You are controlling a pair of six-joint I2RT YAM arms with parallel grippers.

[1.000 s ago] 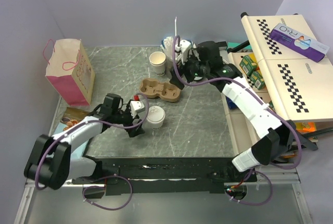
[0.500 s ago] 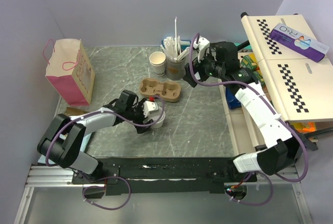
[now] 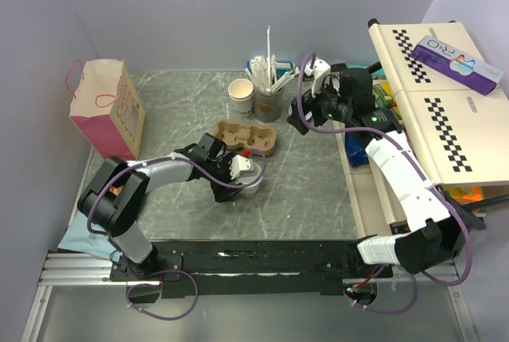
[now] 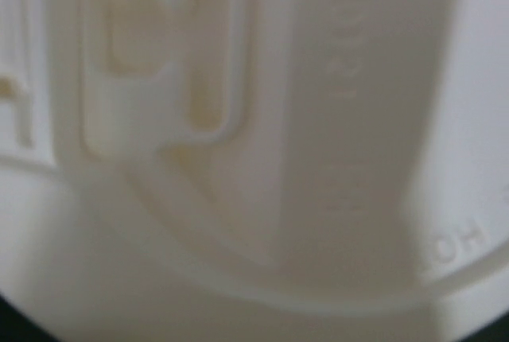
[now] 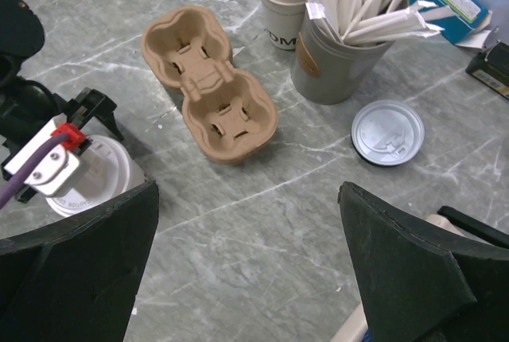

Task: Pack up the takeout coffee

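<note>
This looks like a robotics lab set up as a mock coffee counter, not a real café. Two robot arms (image 3: pixel 159 175) are bolted to a metal rail (image 3: pixel 262 266) at the edge of a marble-patterned table (image 3: pixel 310 191), with purple cables (image 3: pixel 167 302) looping loose below. Plain lilac walls (image 3: pixel 159 16) box the table in. The props are café goods: a cardboard cup tray (image 3: pixel 246 137), a paper cup (image 3: pixel 241 97), a grey cup of straws (image 3: pixel 268 103), a loose lid (image 5: pixel 388 132) and a pink bag (image 3: pixel 107 111). Checkered boards (image 3: pixel 433 111) lie to the right; the small boxes (image 3: pixel 382 103) beside them are too small to identify.
</note>
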